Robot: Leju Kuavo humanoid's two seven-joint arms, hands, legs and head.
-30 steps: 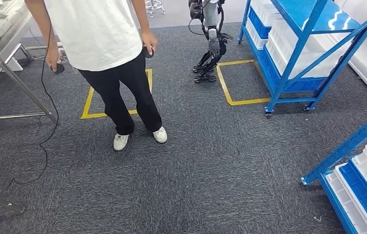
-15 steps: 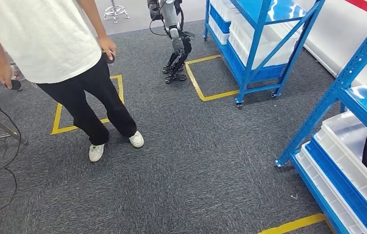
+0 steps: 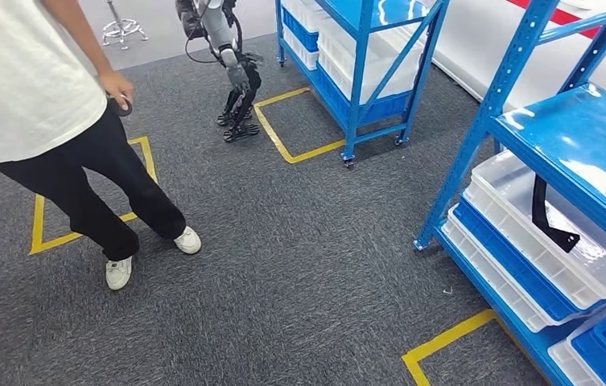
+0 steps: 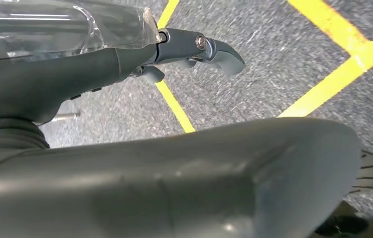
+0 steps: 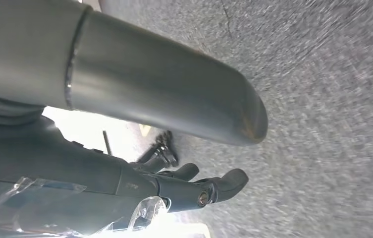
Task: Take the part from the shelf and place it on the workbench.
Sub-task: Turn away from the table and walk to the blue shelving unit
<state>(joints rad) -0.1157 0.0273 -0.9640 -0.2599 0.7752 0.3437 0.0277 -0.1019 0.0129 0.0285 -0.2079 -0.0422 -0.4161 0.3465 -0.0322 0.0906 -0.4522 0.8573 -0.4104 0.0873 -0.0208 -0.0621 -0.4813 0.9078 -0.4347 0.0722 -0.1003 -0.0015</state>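
Note:
A black, bent strap-like part (image 3: 550,219) lies in a white tray (image 3: 517,241) on a lower level of the blue shelf (image 3: 517,104) at my right in the head view. My left hand (image 4: 174,163) hangs over grey carpet in the left wrist view, its fingers (image 4: 214,47) stretched out and holding nothing. In the right wrist view my right hand (image 5: 149,84) also hangs over carpet, its fingers (image 5: 214,188) apart with nothing in them. Both hands are far from the part.
A person (image 3: 58,145) in a white shirt and black trousers stands at the left, holding a small controller. Another robot (image 3: 231,64) stands at the back beside a second wheeled blue shelf (image 3: 356,56). Yellow tape lines (image 3: 299,149) mark the grey carpet.
The camera has turned to the right, so the whole scene slid left. The near blue shelf with the black part in its tray has come into view.

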